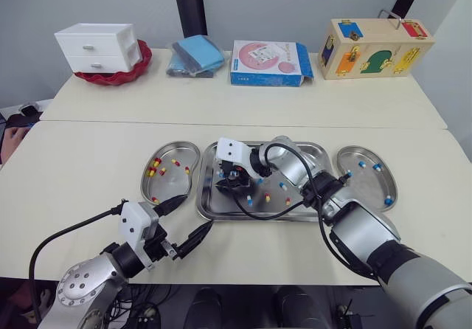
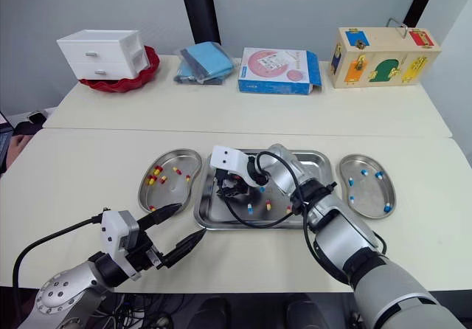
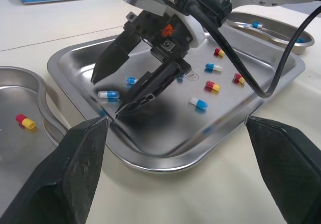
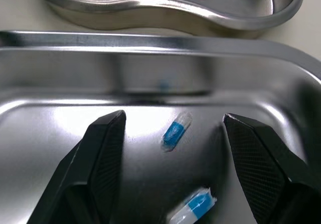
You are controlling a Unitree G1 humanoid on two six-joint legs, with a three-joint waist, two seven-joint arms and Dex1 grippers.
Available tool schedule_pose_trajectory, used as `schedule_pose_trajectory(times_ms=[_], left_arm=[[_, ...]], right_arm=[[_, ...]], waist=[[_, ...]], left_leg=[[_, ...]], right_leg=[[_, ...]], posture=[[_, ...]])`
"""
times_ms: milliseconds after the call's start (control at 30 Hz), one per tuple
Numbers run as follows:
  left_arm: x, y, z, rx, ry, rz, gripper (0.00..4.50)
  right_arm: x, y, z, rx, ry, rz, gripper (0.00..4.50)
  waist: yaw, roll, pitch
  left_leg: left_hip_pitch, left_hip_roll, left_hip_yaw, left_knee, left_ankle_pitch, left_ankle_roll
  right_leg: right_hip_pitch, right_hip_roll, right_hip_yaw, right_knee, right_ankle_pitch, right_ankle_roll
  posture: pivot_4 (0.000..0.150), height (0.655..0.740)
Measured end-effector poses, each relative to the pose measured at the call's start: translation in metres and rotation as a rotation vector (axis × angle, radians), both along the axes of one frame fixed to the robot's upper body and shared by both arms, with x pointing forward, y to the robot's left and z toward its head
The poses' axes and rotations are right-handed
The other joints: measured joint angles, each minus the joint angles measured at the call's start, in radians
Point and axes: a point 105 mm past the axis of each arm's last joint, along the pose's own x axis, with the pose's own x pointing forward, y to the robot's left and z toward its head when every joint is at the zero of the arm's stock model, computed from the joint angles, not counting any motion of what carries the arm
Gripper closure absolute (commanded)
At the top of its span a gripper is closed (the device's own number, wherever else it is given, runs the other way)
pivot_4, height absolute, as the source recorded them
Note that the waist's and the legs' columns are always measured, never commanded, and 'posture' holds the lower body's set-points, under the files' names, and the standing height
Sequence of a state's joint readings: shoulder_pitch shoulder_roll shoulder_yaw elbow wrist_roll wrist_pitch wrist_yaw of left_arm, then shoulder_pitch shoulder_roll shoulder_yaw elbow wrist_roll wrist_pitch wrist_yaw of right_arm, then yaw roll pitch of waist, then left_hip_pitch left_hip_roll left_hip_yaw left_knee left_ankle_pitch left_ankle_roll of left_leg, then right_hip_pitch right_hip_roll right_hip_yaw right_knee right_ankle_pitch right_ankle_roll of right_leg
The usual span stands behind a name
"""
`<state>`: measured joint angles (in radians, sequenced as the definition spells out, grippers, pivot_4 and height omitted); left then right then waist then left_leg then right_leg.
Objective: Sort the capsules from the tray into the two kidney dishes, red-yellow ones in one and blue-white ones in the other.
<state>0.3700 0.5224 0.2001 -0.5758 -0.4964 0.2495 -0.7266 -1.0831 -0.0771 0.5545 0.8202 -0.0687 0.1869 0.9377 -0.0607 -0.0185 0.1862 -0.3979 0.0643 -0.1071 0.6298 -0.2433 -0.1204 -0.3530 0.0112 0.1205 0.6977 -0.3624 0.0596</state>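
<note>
— Head view?
— Right jaws, parted, low at the left end of the tray [image 1: 210, 212]; left jaws, open, above the near edge of the counter [image 1: 110, 144]. The left kidney dish [image 1: 171, 178] holds red-yellow capsules [image 1: 153, 170], the right kidney dish [image 1: 369, 185] blue-white capsules [image 1: 376, 167].
— Wrist views?
— Left: a blue-white capsule [image 3: 109, 94] just beside the right jaws' tips. Right: a blue-white capsule [image 4: 175, 132] on the tray floor between them.

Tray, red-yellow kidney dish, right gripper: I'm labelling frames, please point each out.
tray [image 1: 221, 217], left eye view, front rim.
red-yellow kidney dish [image 1: 171, 185], left eye view, bare floor.
right gripper [image 4: 173, 118], right wrist view, midway between fingertips.
</note>
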Motion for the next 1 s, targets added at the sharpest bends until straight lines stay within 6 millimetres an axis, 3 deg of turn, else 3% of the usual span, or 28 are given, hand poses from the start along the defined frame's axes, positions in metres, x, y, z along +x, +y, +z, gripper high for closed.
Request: schedule_pose_trajectory(times_ms=[67,167,567,800,900,1000], left_arm=[[0.000,0.000,0.000,0.002,0.000,0.001,0.00],[0.000,0.000,-0.001,0.005,0.001,0.002,0.00],[0.003,0.001,0.001,0.006,-0.009,0.017,0.00],[0.003,0.001,0.002,0.006,-0.010,0.014,0.00],[0.003,0.000,0.002,0.006,-0.009,-0.002,0.00],[0.001,-0.001,0.002,0.011,-0.004,-0.043,0.00]], right_arm=[[0.001,0.000,-0.001,0.002,0.002,-0.001,1.22],[0.003,-0.001,-0.001,-0.002,-0.005,0.003,1.69],[0.009,-0.008,0.001,-0.025,-0.021,-0.011,4.49],[0.005,-0.005,0.005,-0.025,-0.038,0.025,4.49],[0.001,-0.003,0.022,0.038,-0.063,0.048,4.49],[-0.008,-0.015,0.044,0.105,-0.107,0.054,4.49]], waist=[[0.000,0.000,0.000],[0.000,0.000,0.000],[0.000,0.001,0.000],[0.000,0.001,0.001],[0.001,0.001,0.001],[0.009,0.002,0.001]], left_leg=[[0.000,0.000,0.000,0.000,0.000,0.000],[0.000,0.000,0.000,0.000,0.000,0.000],[0.000,0.000,0.000,0.000,0.000,0.000],[0.000,0.000,0.000,0.000,0.000,0.000],[-0.001,0.000,0.000,0.000,0.000,0.000],[-0.002,0.000,-0.001,0.000,0.000,0.000]], right_leg=[[0.000,0.000,0.000,0.000,0.000,0.000],[0.000,0.000,0.000,0.000,0.000,0.000],[0.000,0.000,0.000,0.000,0.000,0.000],[0.000,0.000,0.000,0.000,0.000,0.000],[0.000,0.000,0.000,0.000,0.000,0.000],[0.000,0.000,-0.001,-0.001,0.000,0.000]], posture=[[0.150,0.7400],[0.150,0.7400],[0.150,0.7400],[0.150,0.7400],[0.150,0.7400],[0.150,0.7400]])
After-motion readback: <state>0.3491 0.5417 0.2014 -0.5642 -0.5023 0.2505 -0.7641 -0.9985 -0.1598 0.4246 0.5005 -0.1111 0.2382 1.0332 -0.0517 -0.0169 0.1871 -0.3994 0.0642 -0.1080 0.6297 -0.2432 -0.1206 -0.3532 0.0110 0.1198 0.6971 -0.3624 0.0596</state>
